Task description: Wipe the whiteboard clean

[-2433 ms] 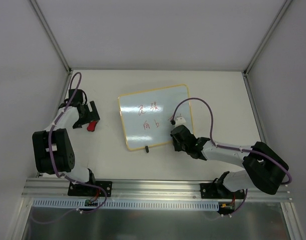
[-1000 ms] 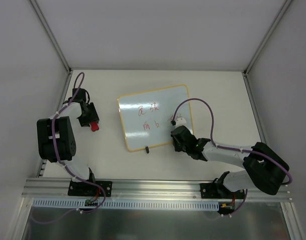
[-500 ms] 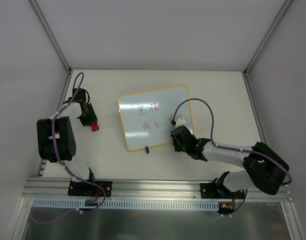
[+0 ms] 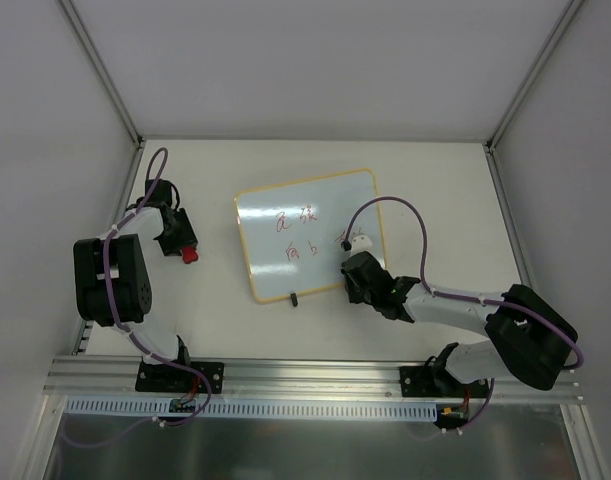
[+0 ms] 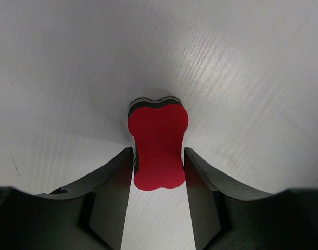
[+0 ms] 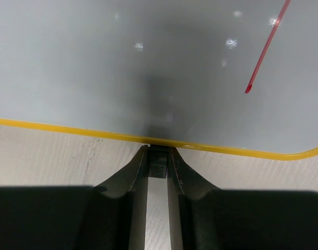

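The whiteboard (image 4: 330,205) lies flat mid-table with red handwriting (image 4: 297,232) and a thin yellow frame. My right gripper (image 4: 353,270) is at its near right edge, shut on one of the board's small black feet (image 6: 158,165). The yellow rim (image 6: 70,129) and a red stroke (image 6: 265,52) show in the right wrist view. A red eraser block (image 5: 157,143) with a black underside lies on the table left of the board. My left gripper (image 5: 157,166) straddles its near end, open, with the fingers close against both sides. From above, the eraser (image 4: 190,256) is just past the left gripper (image 4: 185,247).
The board's other black foot (image 4: 293,297) sticks out at its near edge. Grey walls and metal posts (image 4: 100,70) close in the table on three sides. The arm bases sit on a rail (image 4: 305,375) at the near edge.
Since the earliest frame my left arm has come down and its gripper has lined up over the red eraser. In the last second nothing visibly shifts. The right arm stays put.
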`<state>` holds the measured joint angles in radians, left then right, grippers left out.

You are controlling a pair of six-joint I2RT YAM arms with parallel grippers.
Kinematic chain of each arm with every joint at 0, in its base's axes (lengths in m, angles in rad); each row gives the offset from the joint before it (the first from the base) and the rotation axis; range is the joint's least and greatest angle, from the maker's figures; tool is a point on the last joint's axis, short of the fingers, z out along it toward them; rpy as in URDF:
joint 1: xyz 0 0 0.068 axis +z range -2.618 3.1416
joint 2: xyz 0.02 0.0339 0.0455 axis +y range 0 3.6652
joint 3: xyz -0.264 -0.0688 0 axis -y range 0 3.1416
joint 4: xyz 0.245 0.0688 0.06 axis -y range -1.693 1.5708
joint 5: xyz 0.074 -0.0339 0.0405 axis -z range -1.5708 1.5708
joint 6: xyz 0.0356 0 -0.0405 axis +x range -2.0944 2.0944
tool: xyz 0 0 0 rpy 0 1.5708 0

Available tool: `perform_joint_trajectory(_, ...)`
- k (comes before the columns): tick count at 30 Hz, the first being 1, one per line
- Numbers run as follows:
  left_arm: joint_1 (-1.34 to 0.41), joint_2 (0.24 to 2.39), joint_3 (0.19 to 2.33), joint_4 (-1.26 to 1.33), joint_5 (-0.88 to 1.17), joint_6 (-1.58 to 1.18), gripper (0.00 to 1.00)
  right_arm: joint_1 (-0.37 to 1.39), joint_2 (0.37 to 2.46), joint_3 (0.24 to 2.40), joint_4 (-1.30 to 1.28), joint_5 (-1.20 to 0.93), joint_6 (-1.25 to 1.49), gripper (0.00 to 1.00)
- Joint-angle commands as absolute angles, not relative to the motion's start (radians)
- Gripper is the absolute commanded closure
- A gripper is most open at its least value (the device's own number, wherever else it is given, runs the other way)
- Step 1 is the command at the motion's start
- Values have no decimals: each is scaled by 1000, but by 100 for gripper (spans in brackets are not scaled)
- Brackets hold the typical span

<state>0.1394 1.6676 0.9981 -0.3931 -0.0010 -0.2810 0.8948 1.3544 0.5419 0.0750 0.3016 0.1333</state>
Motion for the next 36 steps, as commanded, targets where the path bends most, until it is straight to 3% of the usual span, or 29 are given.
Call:
perform_joint_trajectory(1,146,1652,1002,-387,11,-296,58,922,1338,517,87,244,150,100)
perform_joint_trajectory(5,146,1649,1008,-388,9,-291,64,925,1338,509,87,248,155,100)
perform_joint_trajectory(10,147,1637,994,-390,24,-293,83,930,1335,499,87,262,160,100)
perform_joint_trajectory(13,140,1556,973,-391,54,-291,89,931,1321,495,87,268,163,100)
perform_joint_trajectory(18,16,1339,956,-399,71,-244,87,933,1299,499,86,282,158,99)
perform_joint_trajectory(26,-236,1100,976,-416,40,-150,85,939,1275,488,97,328,141,85)
perform_joint_trajectory(34,-374,1049,985,-419,11,-9,85,940,1229,453,156,359,132,73)
perform_joint_trajectory(36,-409,1069,997,-419,6,21,85,940,1217,446,161,359,127,66)
